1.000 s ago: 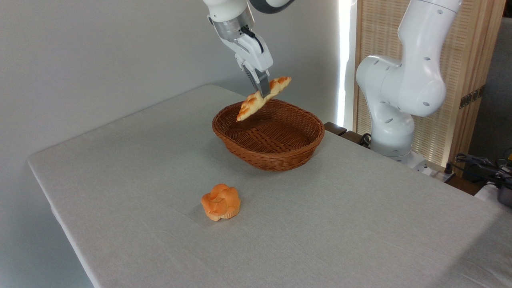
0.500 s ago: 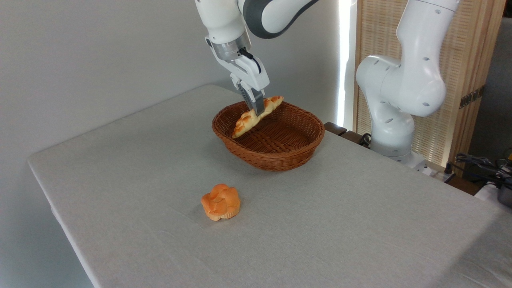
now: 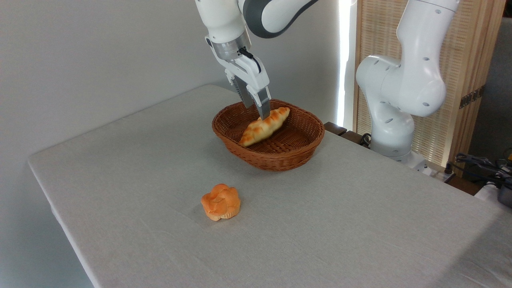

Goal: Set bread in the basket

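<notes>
The bread (image 3: 264, 126), a long golden braided loaf, lies slanted inside the brown wicker basket (image 3: 280, 160), its higher end toward the far right rim. My gripper (image 3: 255, 106) hangs just above the loaf's back side with its fingers spread apart, open and holding nothing. One fingertip (image 3: 264, 112) is close to the loaf's top; I cannot tell whether it touches.
A small round orange bun (image 3: 221, 202) sits on the grey tablecloth in front of the basket. The arm's white base (image 3: 394, 104) stands off the table's right side. The table's left edge (image 3: 52, 200) runs diagonally, with a wall behind.
The gripper came down into the basket with the bread, then opened. The loaf dropped out of the fingers and now rests in the basket.
</notes>
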Available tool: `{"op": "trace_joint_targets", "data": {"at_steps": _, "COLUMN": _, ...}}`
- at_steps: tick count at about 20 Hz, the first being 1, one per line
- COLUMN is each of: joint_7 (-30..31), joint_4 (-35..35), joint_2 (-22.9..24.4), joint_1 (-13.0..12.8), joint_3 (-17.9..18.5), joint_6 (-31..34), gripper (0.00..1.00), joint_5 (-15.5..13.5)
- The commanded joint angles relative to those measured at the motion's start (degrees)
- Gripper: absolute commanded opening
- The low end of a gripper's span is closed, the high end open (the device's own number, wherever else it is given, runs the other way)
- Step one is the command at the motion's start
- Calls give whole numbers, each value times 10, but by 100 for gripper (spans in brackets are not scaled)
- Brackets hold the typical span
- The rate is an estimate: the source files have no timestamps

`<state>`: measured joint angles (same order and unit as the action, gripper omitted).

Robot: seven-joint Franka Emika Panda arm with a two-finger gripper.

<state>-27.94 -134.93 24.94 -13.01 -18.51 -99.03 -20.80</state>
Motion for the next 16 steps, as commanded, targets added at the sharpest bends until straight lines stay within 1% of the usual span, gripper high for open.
{"op": "trace_joint_targets", "data": {"at_steps": 1, "joint_7": 10, "joint_4": 8, "joint_2": 5, "joint_1": 1, "joint_3": 7, "joint_6": -3, "gripper": 100, "joint_5": -3}}
{"op": "trace_joint_targets", "data": {"at_steps": 3, "joint_7": 7, "joint_4": 31, "joint_2": 5, "joint_1": 6, "joint_3": 12, "joint_6": 2, "gripper": 100, "joint_5": 1}}
{"op": "trace_joint_targets", "data": {"at_steps": 4, "joint_7": 6, "joint_4": 55, "joint_2": 4, "joint_1": 11, "joint_3": 17, "joint_6": 7, "gripper": 100, "joint_5": 12}}
{"op": "trace_joint_targets", "data": {"at_steps": 6, "joint_7": 1, "joint_4": 111, "joint_2": -8, "joint_1": 35, "joint_3": 19, "joint_6": 36, "gripper": 100, "joint_5": 35}}
{"op": "trace_joint_targets", "data": {"at_steps": 7, "joint_7": -9, "joint_4": 147, "joint_2": -17, "joint_1": 48, "joint_3": 18, "joint_6": 41, "gripper": 100, "joint_5": 49}}
{"op": "trace_joint_targets", "data": {"at_steps": 8, "joint_7": -20, "joint_4": 192, "joint_2": -37, "joint_1": 61, "joint_3": 20, "joint_6": 46, "gripper": 100, "joint_5": 61}}
{"op": "trace_joint_targets", "data": {"at_steps": 10, "joint_7": -33, "joint_4": 271, "joint_2": -73, "joint_1": 85, "joint_3": 23, "joint_6": 71, "gripper": 100, "joint_5": 66}}
{"op": "trace_joint_targets", "data": {"at_steps": 11, "joint_7": -38, "joint_4": 298, "joint_2": -86, "joint_1": 104, "joint_3": 24, "joint_6": 72, "gripper": 100, "joint_5": 75}}
{"op": "trace_joint_targets", "data": {"at_steps": 12, "joint_7": -48, "joint_4": 318, "joint_2": -95, "joint_1": 119, "joint_3": 24, "joint_6": 72, "gripper": 100, "joint_5": 82}}
{"op": "trace_joint_targets", "data": {"at_steps": 14, "joint_7": -85, "joint_4": 345, "joint_2": -118, "joint_1": 140, "joint_3": 24, "joint_6": 72, "gripper": 100, "joint_5": 89}}
{"op": "trace_joint_targets", "data": {"at_steps": 15, "joint_7": -93, "joint_4": 353, "joint_2": -128, "joint_1": 142, "joint_3": 24, "joint_6": 71, "gripper": 100, "joint_5": 94}}
{"op": "trace_joint_targets", "data": {"at_steps": 16, "joint_7": -105, "joint_4": 369, "joint_2": -150, "joint_1": 148, "joint_3": 24, "joint_6": 71, "gripper": 100, "joint_5": 109}}
